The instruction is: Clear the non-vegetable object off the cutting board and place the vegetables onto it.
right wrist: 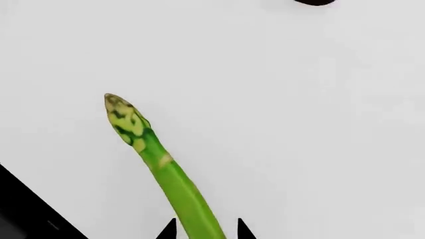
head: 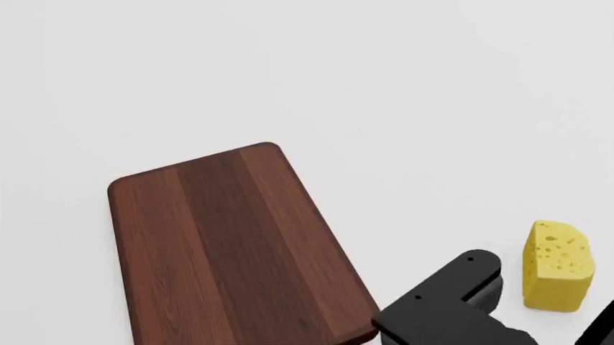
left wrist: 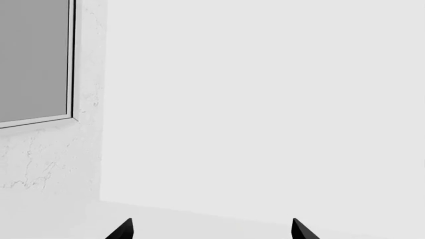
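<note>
Across the head view, the cutting board lies bare at lower left on the white worktop. The cheese wedge stands off the board at lower right, just beside a black arm.

At the left wrist view's bottom edge, two black tips of the left claw stand wide apart, with nothing between them; a grey framed panel fills the upper left.

Low in the right wrist view, the right claw sits narrow around the asparagus spear, whose tip points to the upper left; contact cannot be judged.
</note>
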`<state>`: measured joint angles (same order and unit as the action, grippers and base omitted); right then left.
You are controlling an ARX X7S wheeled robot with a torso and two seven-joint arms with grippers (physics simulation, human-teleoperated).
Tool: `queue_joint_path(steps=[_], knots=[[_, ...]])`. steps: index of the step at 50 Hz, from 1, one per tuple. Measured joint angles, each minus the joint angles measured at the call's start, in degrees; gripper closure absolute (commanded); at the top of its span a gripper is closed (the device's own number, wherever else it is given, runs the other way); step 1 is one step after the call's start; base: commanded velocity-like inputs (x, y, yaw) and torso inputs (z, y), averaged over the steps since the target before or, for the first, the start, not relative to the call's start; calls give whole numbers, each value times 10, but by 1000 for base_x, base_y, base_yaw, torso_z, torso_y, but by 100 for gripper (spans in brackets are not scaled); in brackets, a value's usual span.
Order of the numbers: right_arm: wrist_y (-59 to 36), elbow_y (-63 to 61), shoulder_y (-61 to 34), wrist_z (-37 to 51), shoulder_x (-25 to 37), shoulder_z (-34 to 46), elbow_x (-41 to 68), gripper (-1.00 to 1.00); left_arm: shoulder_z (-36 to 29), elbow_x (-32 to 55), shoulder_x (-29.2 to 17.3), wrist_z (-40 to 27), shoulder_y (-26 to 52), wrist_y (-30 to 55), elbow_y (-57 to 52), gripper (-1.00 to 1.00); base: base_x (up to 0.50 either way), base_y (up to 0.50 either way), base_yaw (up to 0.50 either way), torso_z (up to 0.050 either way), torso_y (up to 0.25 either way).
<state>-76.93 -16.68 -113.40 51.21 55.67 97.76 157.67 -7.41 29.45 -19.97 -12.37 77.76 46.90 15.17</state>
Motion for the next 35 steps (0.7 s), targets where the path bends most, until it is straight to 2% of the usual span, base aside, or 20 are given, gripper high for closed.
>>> queue_joint_path(steps=[17,35], knots=[[-84,125,-43,-35,-91,-53,-47,100,1,3,-2,-2,2,2,-2,-100,0,0,0,0,0],[-115,209,-101,-297,-172,-77,-302,100,2,6,-5,-4,4,3,-3,-100,0,0,0,0,0]])
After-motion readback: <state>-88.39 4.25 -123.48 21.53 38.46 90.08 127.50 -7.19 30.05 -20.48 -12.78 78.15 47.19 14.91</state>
